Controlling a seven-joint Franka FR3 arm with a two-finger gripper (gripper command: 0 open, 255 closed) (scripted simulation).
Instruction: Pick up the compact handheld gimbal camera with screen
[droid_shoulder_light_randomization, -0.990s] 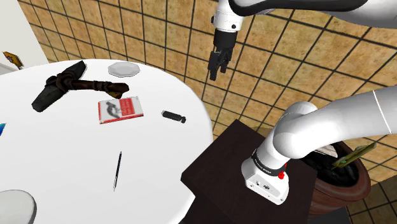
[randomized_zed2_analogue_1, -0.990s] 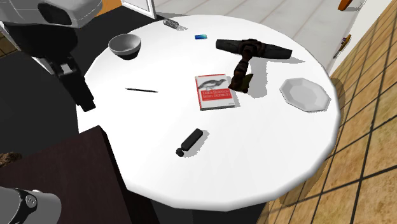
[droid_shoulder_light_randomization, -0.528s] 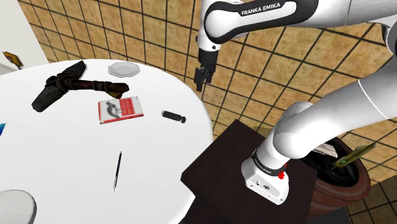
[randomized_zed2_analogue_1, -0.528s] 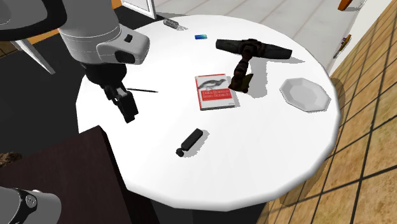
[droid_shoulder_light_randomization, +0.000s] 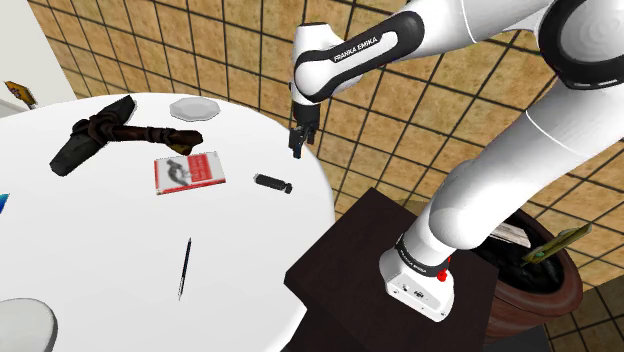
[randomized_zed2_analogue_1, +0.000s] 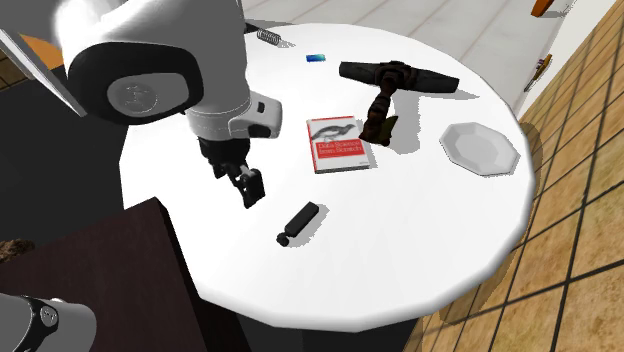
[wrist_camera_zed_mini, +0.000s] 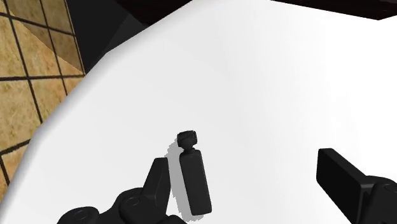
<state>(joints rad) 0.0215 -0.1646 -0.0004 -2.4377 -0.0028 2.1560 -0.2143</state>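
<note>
place: home, looks like a dining area
floor: tan square tiles, dark grout
furniture: round white table
tabletop: plate, bowl, red-and-white book, pen; ordinary household clutter
beside table: brown round pot on the floor, next to the dark stand

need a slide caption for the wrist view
Open pincer hovers over the black gimbal camera lying on the white table.

The table holds one gimbal camera, one book, one pen, one plate and one bowl.
</note>
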